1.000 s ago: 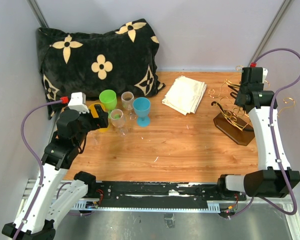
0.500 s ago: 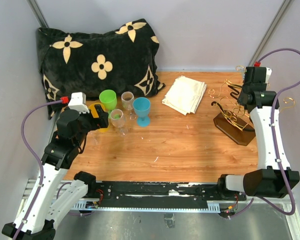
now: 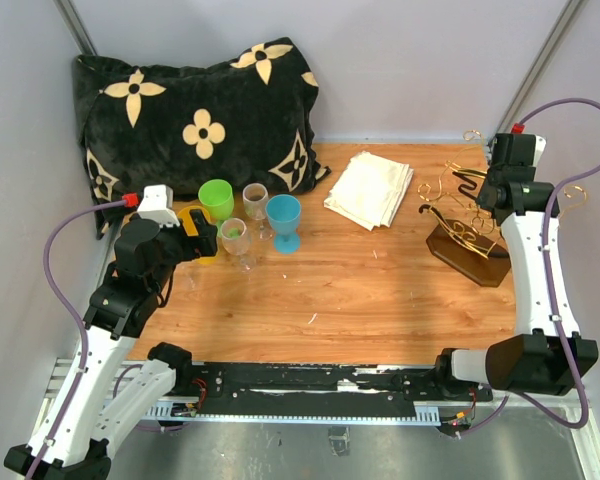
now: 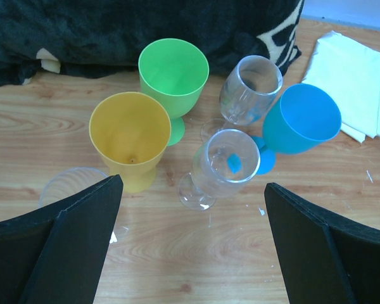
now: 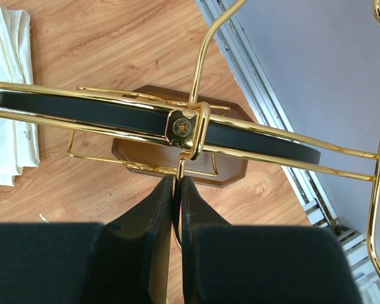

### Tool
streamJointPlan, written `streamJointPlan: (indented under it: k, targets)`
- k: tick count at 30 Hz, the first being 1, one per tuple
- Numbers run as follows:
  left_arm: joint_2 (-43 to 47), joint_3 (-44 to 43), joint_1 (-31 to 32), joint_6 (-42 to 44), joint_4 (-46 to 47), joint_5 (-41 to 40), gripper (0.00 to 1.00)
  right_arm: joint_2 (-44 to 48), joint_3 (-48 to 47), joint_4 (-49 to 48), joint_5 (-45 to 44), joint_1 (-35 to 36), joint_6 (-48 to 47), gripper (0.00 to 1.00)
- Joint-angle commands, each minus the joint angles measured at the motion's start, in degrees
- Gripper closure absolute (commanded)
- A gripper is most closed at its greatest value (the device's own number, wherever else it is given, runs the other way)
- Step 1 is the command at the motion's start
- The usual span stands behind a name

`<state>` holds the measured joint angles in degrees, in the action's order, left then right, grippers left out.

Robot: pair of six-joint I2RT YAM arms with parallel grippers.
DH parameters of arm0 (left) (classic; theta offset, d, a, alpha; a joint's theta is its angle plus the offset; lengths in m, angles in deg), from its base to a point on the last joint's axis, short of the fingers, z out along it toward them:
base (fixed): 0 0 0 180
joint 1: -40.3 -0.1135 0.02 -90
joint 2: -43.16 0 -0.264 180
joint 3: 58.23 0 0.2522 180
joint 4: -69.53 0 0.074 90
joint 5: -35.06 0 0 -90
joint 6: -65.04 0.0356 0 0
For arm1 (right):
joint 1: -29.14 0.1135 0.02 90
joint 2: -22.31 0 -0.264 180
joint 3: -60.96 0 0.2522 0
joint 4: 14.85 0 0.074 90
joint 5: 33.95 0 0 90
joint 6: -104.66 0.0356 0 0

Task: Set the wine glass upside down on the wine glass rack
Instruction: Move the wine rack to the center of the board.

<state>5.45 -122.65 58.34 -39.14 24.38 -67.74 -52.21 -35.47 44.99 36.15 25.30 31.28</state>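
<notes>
Left wrist view, entries near to far, each placed against the nearer wine glass.

1. left hand (image 4: 191, 190): fingers spread wide, holding nothing, poised just short of the glass.
2. nearer wine glass (image 4: 225, 166): clear, upright on the tabletop (image 3: 360, 300), untouched, not yet on the rack.
3. yellow cup (image 4: 130, 136): just left of it. A clear rim (image 4: 69, 183) lies further left, half hidden by a finger; I cannot tell what it is.
4. blue goblet (image 4: 302, 117): just right, bowl close to the glass.
5. green cup (image 4: 173, 73): behind and left. The second wine glass (image 4: 250, 85) is directly behind.
6. folded napkins (image 4: 354, 76): behind and right, apart.
7. flowered pillow (image 3: 160, 130): far behind.
8. wine glass rack (image 3: 467, 225): well apart to the right, gold wire on a wooden base (image 5: 221, 168).
9. right hand (image 5: 177, 196): closed on the rack's gold upright wire, below the black oval ring (image 5: 114, 114).

Hazards, as judged:
- The spread fingers may knock the yellow cup or blue goblet, since both crowd the glass.
- Smooth, clear glass may slip when inverted.
- The pinch on thin wire may slide or twist, letting the tall rack tilt.

View notes:
- Only the right wrist view shows the wire between the fingers; from above the arm covers it.
- Only the top view shows how far apart the glasses and rack are.
- The clear rim reads plainly only from the left wrist.
</notes>
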Motion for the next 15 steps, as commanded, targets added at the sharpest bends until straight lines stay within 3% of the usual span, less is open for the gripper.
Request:
streamJointPlan:
  k: [1,15]
  targets:
    - [-0.16,0.55,-0.63,0.59,1.32,0.49,0.01,0.49,0.94,0.88,6.77,-0.73,-0.38,0.99]
    - [0.7,0.56,-0.61,0.64,1.23,-0.19,0.01,0.56,-0.54,1.02,24.88,1.1,-0.36,1.0]
